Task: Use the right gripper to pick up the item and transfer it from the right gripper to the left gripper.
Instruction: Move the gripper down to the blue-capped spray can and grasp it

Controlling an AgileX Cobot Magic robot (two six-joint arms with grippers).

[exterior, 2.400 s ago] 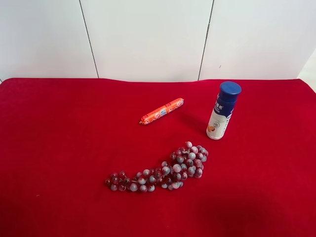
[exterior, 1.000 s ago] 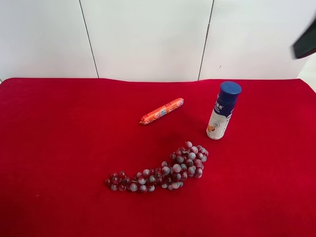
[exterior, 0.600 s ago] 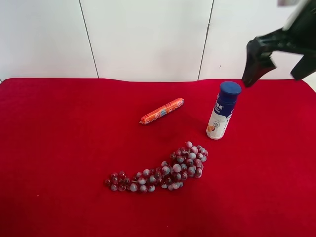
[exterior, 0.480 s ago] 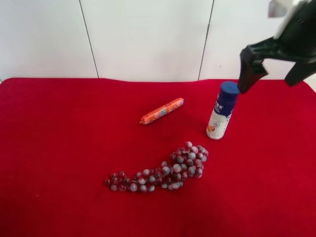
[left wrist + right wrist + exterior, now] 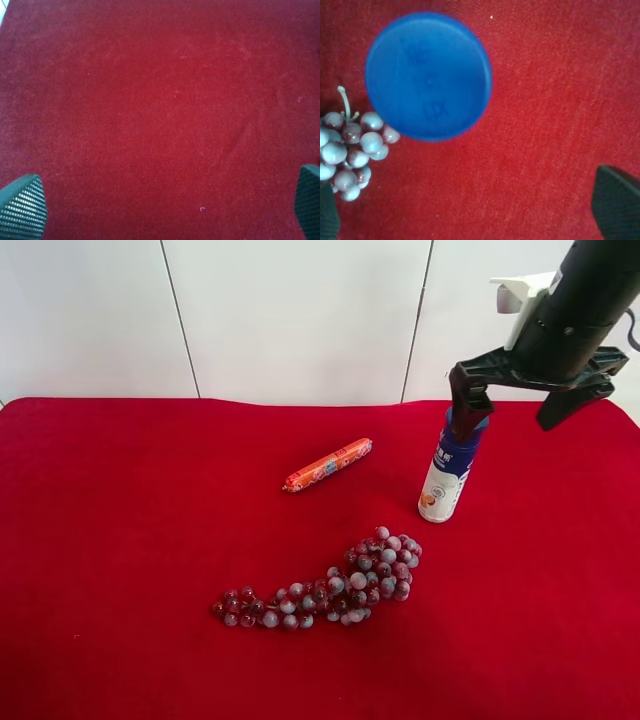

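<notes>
Lying in the lower middle of the exterior high view, the bunch of red-grey grapes [image 5: 330,585] has not shifted on the red cloth-covered table [image 5: 120,520]. Nor has the slim orange sausage stick [image 5: 327,465] above it. The white cylindrical plastic bottle with the dark blue cap [image 5: 452,475] also stands upright where it was, right of centre and just above the grapes' right end. What has changed is the black two-finger claw with the wide crossbar, the right gripper [image 5: 504,428]. Absent from this view a couple of seconds ago, it has swung in from the upper right and now hangs over the bottle with its jaws spread wide and nothing in them. I judge the pick-up is only at the approach, with the handover well ahead. In the right wrist view the cap [image 5: 428,76] sits toward the upper left rather than midway between the fingertips [image 5: 617,200], so the claw probably needs centring before it closes. One finger overlaps the cap in the exterior high view, and whether they touch cannot be told. The left gripper [image 5: 165,205] appears only in its own wrist view, released over bare cloth.
</notes>
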